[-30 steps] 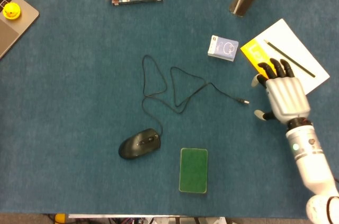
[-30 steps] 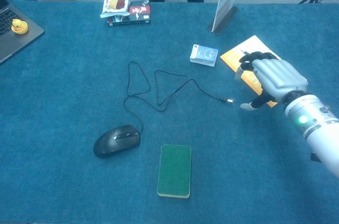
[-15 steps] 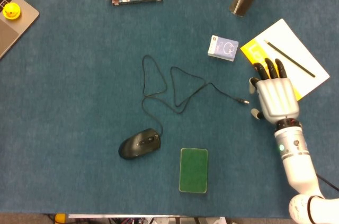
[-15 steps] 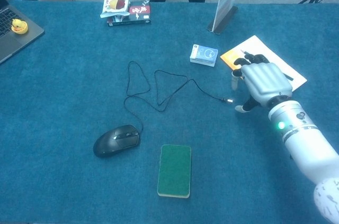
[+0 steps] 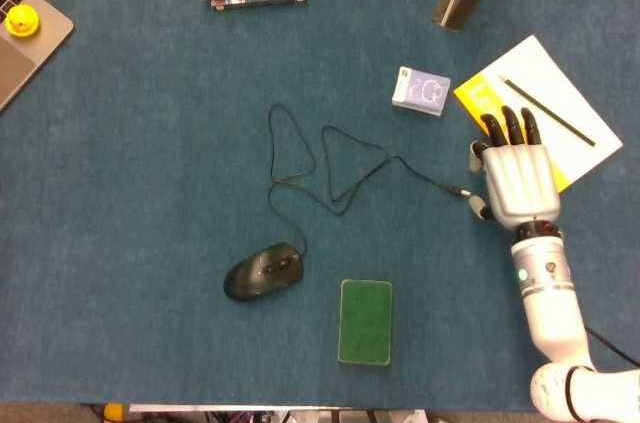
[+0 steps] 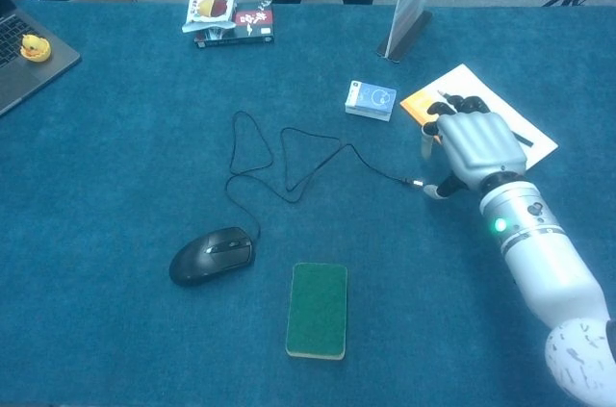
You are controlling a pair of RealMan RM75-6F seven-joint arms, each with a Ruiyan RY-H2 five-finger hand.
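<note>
In the head view, the right hand [image 5: 518, 181] lies palm down with fingers side by side, empty, its thumb just beside the cable plug [image 5: 461, 194] of the black mouse [image 5: 264, 272]. Its fingertips cover a yellow booklet [image 5: 476, 100]; the printing is unreadable.

In the chest view, the plug [image 6: 416, 181] lies on the blue table [image 6: 115, 166], almost touching the thumb. The small white box [image 6: 371, 99] has a round logo, too small to read.
</note>
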